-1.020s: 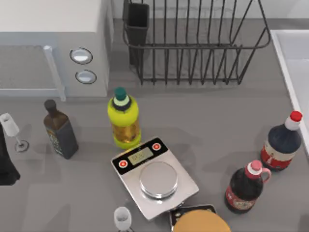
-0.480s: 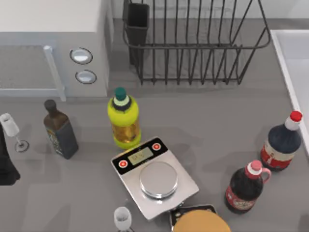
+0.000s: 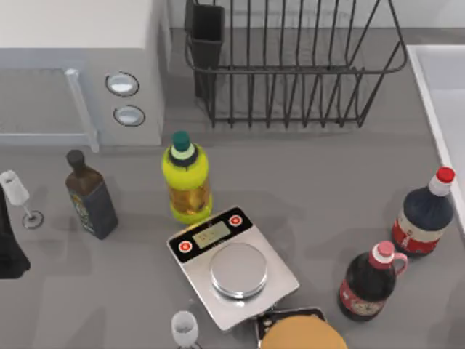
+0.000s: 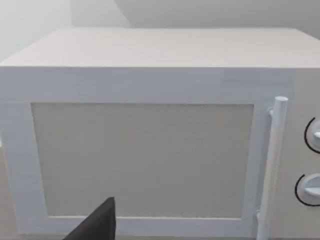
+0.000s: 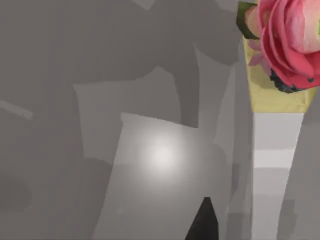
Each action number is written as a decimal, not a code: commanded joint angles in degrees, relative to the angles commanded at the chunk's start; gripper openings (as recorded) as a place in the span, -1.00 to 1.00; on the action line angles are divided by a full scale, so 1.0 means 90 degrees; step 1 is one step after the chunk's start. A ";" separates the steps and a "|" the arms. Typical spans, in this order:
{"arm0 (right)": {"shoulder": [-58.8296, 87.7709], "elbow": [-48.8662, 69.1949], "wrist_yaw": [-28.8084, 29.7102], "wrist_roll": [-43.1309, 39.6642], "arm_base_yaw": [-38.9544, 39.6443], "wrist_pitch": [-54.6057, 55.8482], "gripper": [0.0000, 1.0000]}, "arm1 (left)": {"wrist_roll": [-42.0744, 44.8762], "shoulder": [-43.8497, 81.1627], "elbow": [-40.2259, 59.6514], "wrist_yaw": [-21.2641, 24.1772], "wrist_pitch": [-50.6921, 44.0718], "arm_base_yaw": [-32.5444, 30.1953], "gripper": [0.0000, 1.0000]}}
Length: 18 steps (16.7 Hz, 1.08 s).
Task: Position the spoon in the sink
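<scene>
Pale sink point(image 3: 439, 80), smooth raised rim, beside wire rack point(image 3: 290, 65)

surface: grey table point(image 3: 341, 174) | back: pale wall point(image 4: 30, 20) | light: soft, even

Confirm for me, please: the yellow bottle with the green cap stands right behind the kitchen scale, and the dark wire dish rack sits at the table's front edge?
Not quite: the top view shows the dish rack at the table's back. The yellow bottle does stand right behind the scale.
</scene>
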 joint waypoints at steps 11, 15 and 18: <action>-0.0730 0.1095 0.0001 0.0010 -0.0002 -0.1872 -1.00 | 0.0000 0.0000 0.0000 0.0000 0.0000 0.0000 1.00; -0.0373 0.1493 0.0007 0.0077 0.0051 -0.2027 -1.00 | 0.0000 0.0000 0.0000 0.0000 0.0000 0.0000 1.00; 0.0487 0.2500 0.0022 0.0223 0.0199 -0.2398 -1.00 | 0.0000 0.0000 0.0000 0.0000 0.0000 0.0000 1.00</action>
